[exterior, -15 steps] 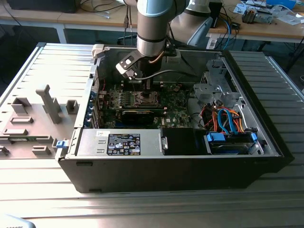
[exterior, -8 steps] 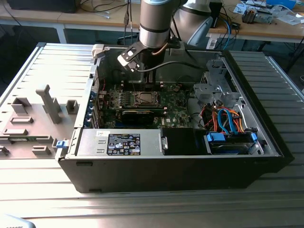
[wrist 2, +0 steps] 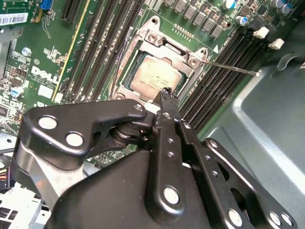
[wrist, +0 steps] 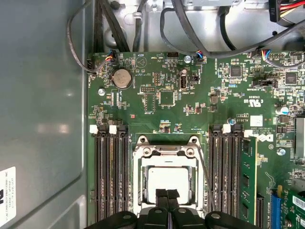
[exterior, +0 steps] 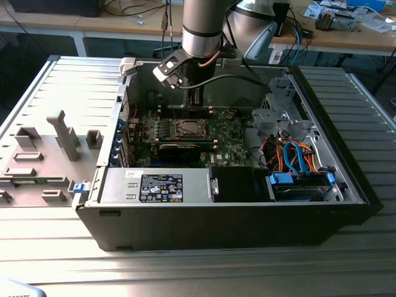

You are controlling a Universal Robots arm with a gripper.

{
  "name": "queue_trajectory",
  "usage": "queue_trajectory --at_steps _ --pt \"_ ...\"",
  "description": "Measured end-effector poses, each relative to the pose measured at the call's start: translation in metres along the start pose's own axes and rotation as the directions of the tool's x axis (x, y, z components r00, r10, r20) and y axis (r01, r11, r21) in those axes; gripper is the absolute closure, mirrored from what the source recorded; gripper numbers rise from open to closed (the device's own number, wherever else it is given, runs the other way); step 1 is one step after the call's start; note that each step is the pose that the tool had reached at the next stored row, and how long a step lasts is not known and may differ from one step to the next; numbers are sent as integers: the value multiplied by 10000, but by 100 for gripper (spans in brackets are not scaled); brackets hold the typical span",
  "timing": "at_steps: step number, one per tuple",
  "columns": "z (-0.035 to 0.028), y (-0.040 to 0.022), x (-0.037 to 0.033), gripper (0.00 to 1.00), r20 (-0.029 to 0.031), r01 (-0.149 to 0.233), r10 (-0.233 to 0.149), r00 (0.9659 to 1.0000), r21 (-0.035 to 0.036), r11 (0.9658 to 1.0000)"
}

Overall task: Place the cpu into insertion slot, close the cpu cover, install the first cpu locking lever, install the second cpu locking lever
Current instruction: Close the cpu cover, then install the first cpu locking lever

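The cpu point(wrist: 167, 177) lies flat in the insertion slot point(exterior: 189, 129) on the green board, its pale metallic face point(wrist 2: 151, 78) showing. The silvery cpu cover point(wrist: 167, 152) lies down around it as a frame point(wrist 2: 164, 45). A thin locking lever rod point(wrist 2: 228, 68) sticks out sideways from the socket, and in the first wrist view a lever point(wrist: 204, 171) runs slanted along the socket's side. My gripper point(wrist: 167, 192) is shut with nothing between its fingers. Its tips point(wrist 2: 166, 91) hover just over the cpu's edge. In the exterior view the gripper point(exterior: 196, 102) hangs above the socket.
Black memory slots point(wrist: 108, 176) flank the socket on both sides, one holding a green module point(wrist: 248, 176). A long black card point(exterior: 179, 151) lies in front of the socket. The case wall point(wrist: 43, 109), power supply point(exterior: 158, 185) and drive cage with blue and orange cables point(exterior: 297, 154) surround the board.
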State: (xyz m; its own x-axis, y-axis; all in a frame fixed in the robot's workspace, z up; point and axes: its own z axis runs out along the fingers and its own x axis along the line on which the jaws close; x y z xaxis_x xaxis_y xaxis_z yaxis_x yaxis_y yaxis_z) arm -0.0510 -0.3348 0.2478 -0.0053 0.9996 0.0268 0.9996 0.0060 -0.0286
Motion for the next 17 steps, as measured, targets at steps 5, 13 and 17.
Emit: queue_trajectory --at_steps 5,13,17 --pt "0 0 0 89 0 0 0 10000 1 10000" --pt "0 0 0 89 11 374 -374 9993 11 9993" --pt "0 0 0 89 19 692 -692 9976 20 9976"
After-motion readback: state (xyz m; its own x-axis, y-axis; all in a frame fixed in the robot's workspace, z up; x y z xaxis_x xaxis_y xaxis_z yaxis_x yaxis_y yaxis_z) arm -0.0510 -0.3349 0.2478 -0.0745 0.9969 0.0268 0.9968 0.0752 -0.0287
